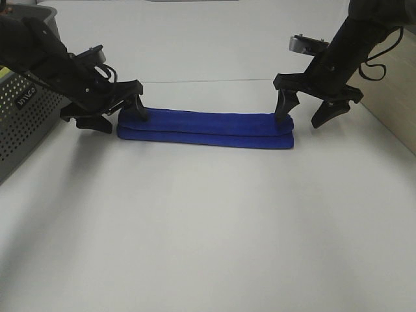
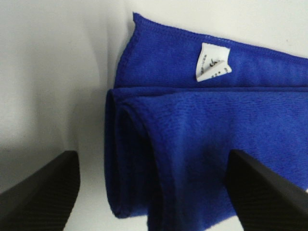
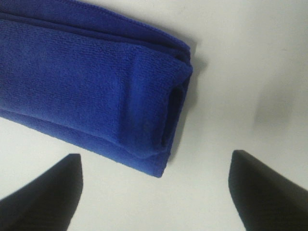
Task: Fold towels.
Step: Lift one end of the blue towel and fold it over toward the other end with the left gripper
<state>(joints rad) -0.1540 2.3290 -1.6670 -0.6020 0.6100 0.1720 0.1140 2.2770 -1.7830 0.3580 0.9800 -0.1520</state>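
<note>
A white table [image 1: 208, 234] fills the high view. On it, just toward 12 o'clock from the middle, lies the blue towel [image 1: 205, 129]. It is folded into a long narrow strip of several layers that runs from 9 to 3 o'clock. A grey perforated basket [image 1: 23, 120] stands at the 9 o'clock edge, near the towel's end but apart from it. The left arm [image 1: 45, 58] comes in from 10 o'clock and the right arm [image 1: 351, 45] from 2 o'clock, each slanting down to one end of the strip.

The left pincer [image 1: 120, 120] is spread wide across the 9 o'clock end, gripping nothing. One finger stands over the cloth and the other over bare table beyond the end. The right pincer [image 1: 299, 121] is likewise spread at the 3 o'clock end. One finger is at the towel's corner, whether touching I cannot tell, and the other is over bare table further out.

The left wrist view shows the rounded folds of the towel's end between the fingers [image 2: 41, 192]. It also shows a small white label [image 2: 212, 62] on the layer that sticks out beneath, curled at one corner.
</note>
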